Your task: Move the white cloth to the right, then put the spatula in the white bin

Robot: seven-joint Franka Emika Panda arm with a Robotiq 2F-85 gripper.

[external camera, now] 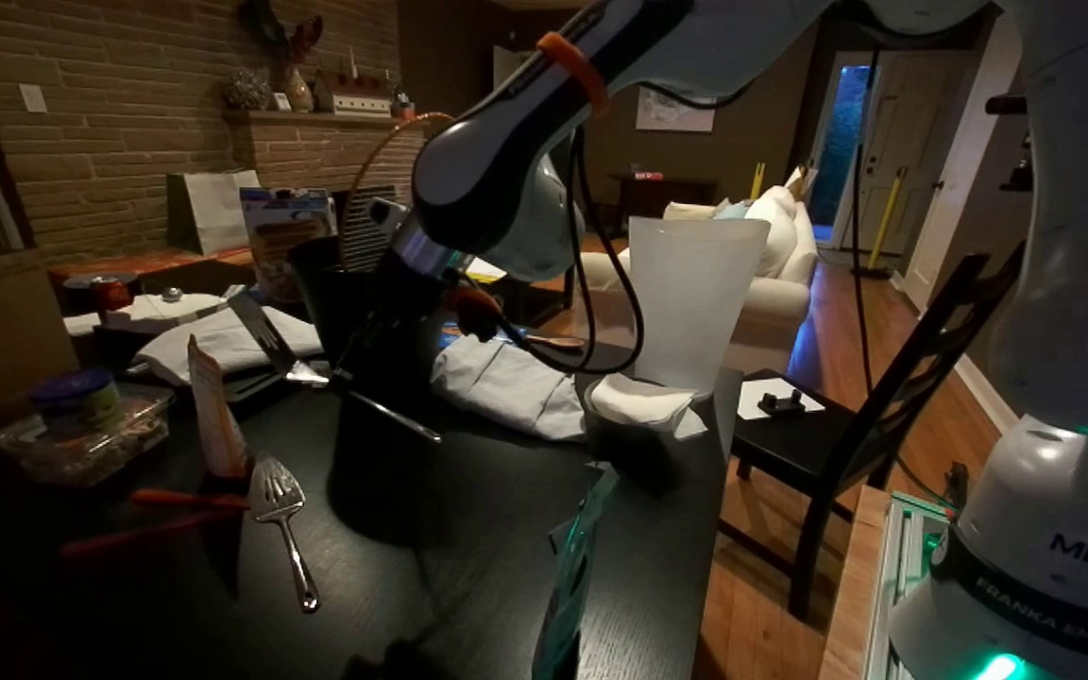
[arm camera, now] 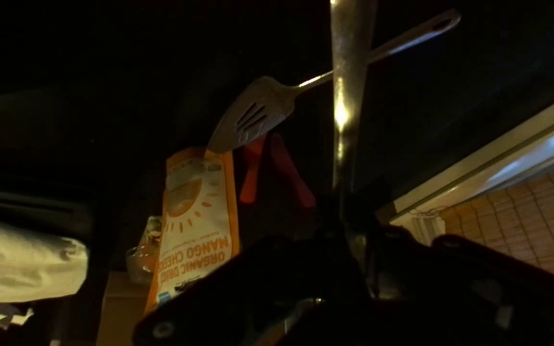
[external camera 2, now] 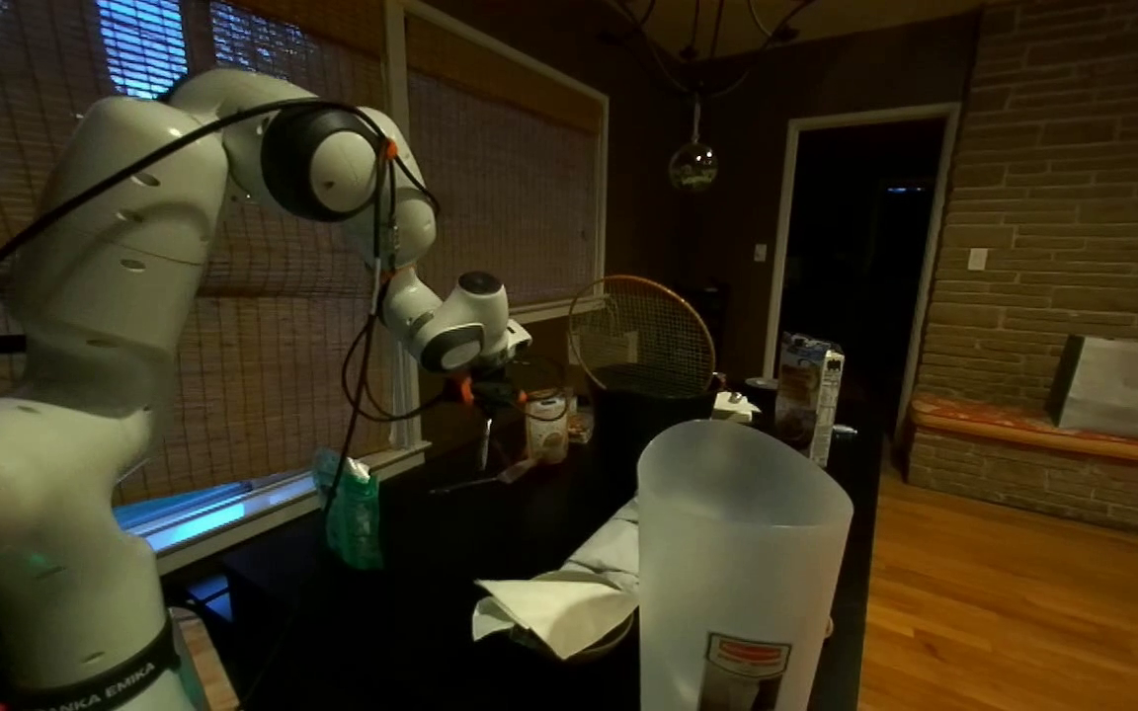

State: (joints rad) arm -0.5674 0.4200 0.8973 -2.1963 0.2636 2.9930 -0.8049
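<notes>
Claw (arm camera: pixel 348 216) is clamped round spatula (arm camera: pixel 348 103) near mid-length, probably balancing it for white bin (external camera: pixel 698 304), well apart from claw. Cake server (external camera: pixel 277 491) lies lower.

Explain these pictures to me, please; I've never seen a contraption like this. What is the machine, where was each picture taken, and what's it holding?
The big white machine is a robot arm; it bends at several joints, rather like your own arm. Two pictures come from cameras set apart from it, looking across the scene. The darkest comes from a camera on its wrist, so you look past the jaws toward the black table.

The jaws are closed on a metal spatula, holding it over the table. On the table lie a slotted metal server and a bunched white cloth; a bag of dried mango and a green bag stand there too. Near the cloth is a tall white bin.
</notes>
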